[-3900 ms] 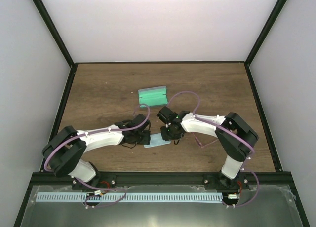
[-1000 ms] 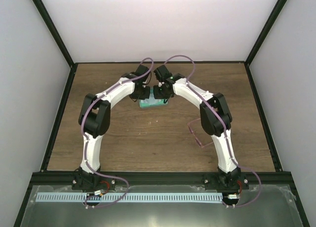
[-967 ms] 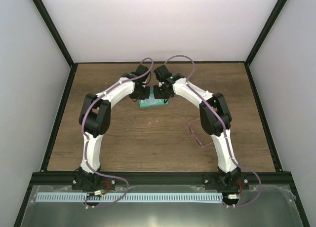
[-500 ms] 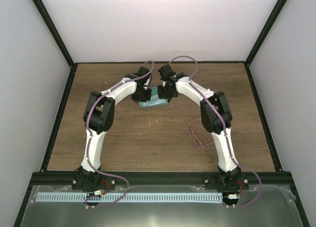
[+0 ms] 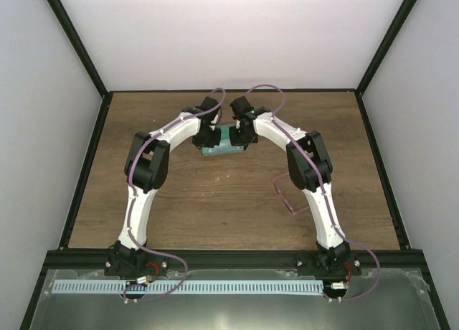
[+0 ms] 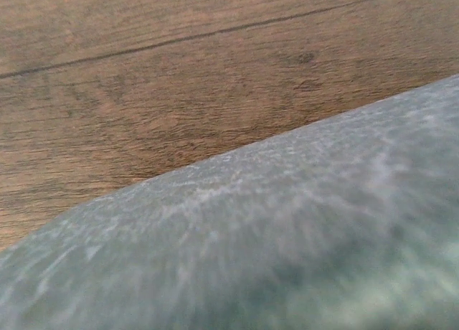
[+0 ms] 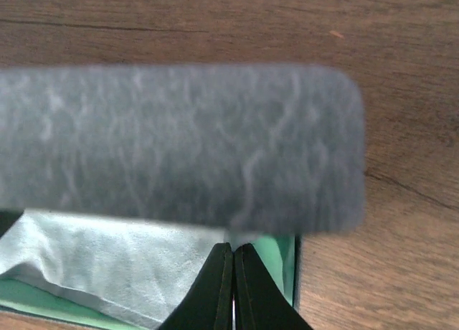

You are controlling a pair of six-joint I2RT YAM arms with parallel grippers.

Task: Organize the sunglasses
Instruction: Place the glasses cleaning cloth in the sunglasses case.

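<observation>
At the far middle of the table (image 5: 179, 201), we see the right gripper (image 7: 232, 257) with its two dark fingers (image 7: 215, 287) pressed tip to tip. Whether anything thin is caught between them we cannot tell. The tips sit right under the edge of the grey-blue lid (image 7: 179, 143), which lies blurred across the right wrist view. Below that lid the green lining (image 7: 276, 247) of the case shows. A light-blue cloth (image 7: 107, 262) lies crumpled inside it, to the left of the fingers in that view.

The left gripper (image 5: 210, 136) is at the other end of the case (image 5: 217, 151), but its jaws show in no view. (The left wrist camera is so close that the case's mottled grey-blue surface fills the lower part of the picture, with bare wood above.) So we cannot tell whether they are open or closed. From above, the two grippers face each other across the case, one at its left end and one at its right, with both arms reaching far forward in an arch.

Well apart from all this, the sunglasses (image 5: 282, 196) lie flat on the wood nearer the bases, right of centre, just beside the right arm (image 5: 321, 208). Neither gripper touches them, and they are outside the case.
</observation>
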